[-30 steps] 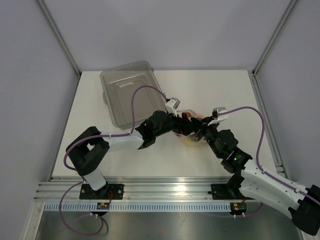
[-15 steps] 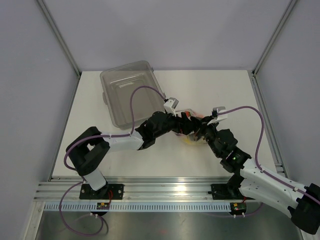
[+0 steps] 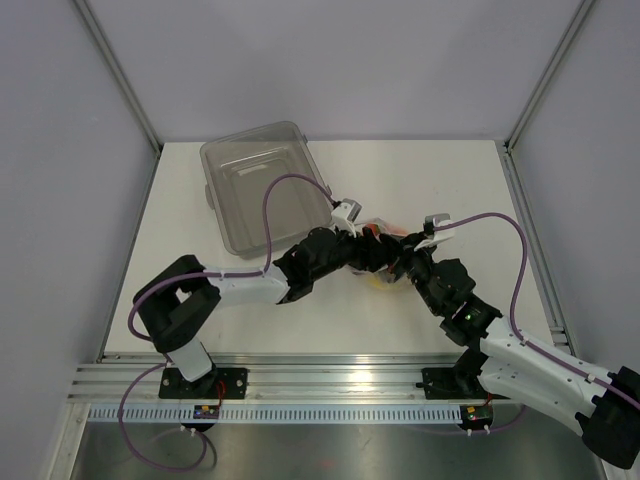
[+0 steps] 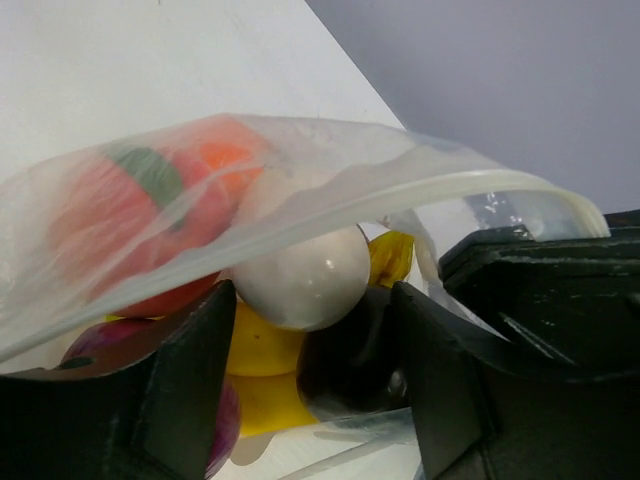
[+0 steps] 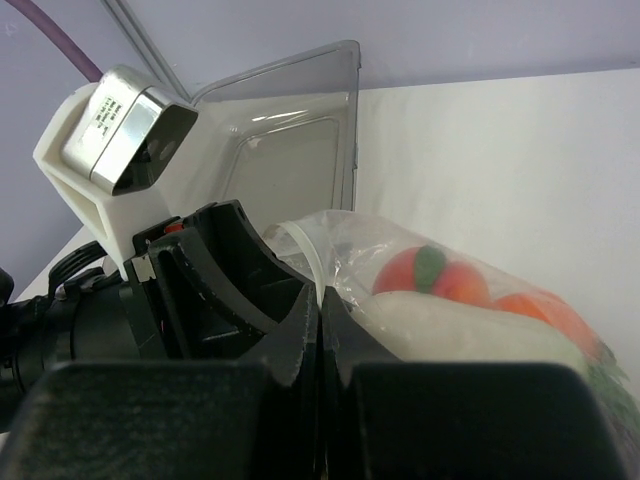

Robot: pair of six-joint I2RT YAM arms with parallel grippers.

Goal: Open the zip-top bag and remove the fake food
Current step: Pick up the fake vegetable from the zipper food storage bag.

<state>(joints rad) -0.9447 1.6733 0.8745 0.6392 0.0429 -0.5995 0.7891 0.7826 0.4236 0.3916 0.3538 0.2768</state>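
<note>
Fingers of my left gripper [image 4: 312,305] stand apart inside the mouth of the bag [image 4: 150,190], either side of the white radish [image 4: 300,275]. I cannot tell whether they touch it. My right gripper [image 5: 320,300] is closed, pinching the bag's rim. The food [image 5: 430,275] is inside the bag, red and orange pieces over a yellow banana [image 4: 262,350]. The bag lies mid-table [image 3: 450,190] between both arms, with the tub [image 3: 260,185] behind-left. The label [image 5: 108,122] on the left wrist camera is too small to read.
</note>
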